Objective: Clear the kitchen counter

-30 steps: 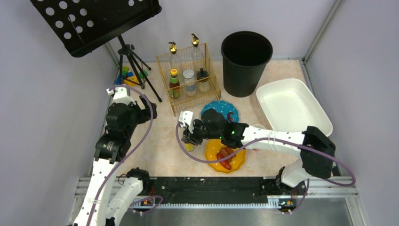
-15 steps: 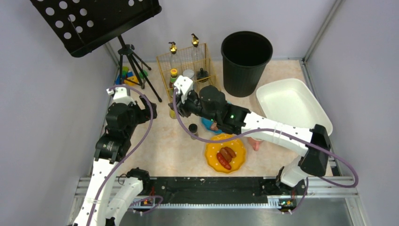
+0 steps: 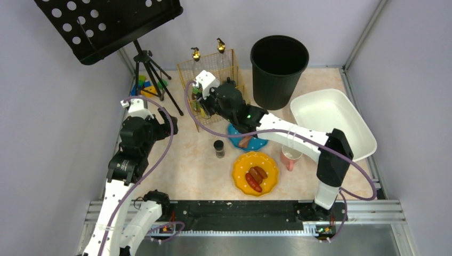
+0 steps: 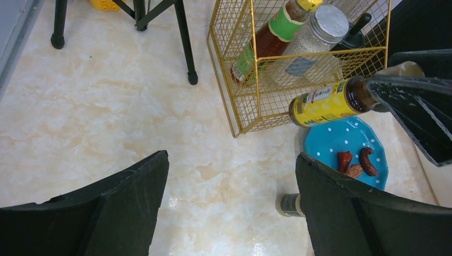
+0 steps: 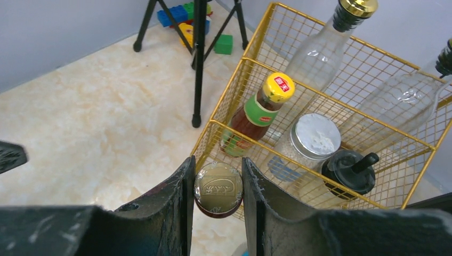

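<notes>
Right arm has swung up from yellow plate (image 3: 256, 173) to gold wire rack (image 3: 213, 61), bringing bottle (image 4: 328, 102) along; small dark jar (image 3: 218, 148) left alone on kitchen counter (image 3: 181, 165). Right gripper (image 5: 217, 181) clamped on bottle's cap end, bottle lying near level just outside rack front. I judge stowing step close, much clearing left. Left gripper (image 4: 232, 202) spread wide, empty, over counter. Counter: glossy beige marble pattern, flat. Bottle: brown, yellow label, round embossed cap, probably slick. Rack: thin open wire.
</notes>
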Controlling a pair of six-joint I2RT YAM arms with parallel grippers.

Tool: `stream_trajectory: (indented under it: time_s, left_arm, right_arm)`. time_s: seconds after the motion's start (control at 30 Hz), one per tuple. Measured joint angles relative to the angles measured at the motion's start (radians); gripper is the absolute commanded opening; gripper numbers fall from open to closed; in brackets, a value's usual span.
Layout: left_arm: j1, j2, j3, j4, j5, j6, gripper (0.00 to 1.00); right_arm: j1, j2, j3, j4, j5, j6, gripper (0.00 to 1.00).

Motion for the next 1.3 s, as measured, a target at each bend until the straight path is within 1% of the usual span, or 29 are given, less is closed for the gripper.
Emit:
stream_trajectory:
  time_s: [0.2, 0.53, 0.8, 1.3]
  left_arm:
    - [0.0, 0.0, 0.0, 0.0, 0.0, 0.0, 0.93]
    - [0.0, 0.0, 0.0, 0.0, 0.0, 0.0, 0.93]
    - [0.002, 0.0, 0.0, 0.0, 0.0, 0.0, 0.93]
    - [0.003, 0.0, 0.0, 0.0, 0.001, 0.0, 0.93]
  right_arm:
    - [-0.031, 0.041, 0.043, 0.002, 0.021, 0.0, 0.0]
    - [-0.091, 0.097, 0.064, 0.03, 0.029, 0.025, 0.0]
    - [-0.104, 0.162, 0.078, 0.045, 0.029, 0.054, 0.0]
    - [-0.112, 0.262, 0.161, -0.032, 0.039, 0.122, 0.0]
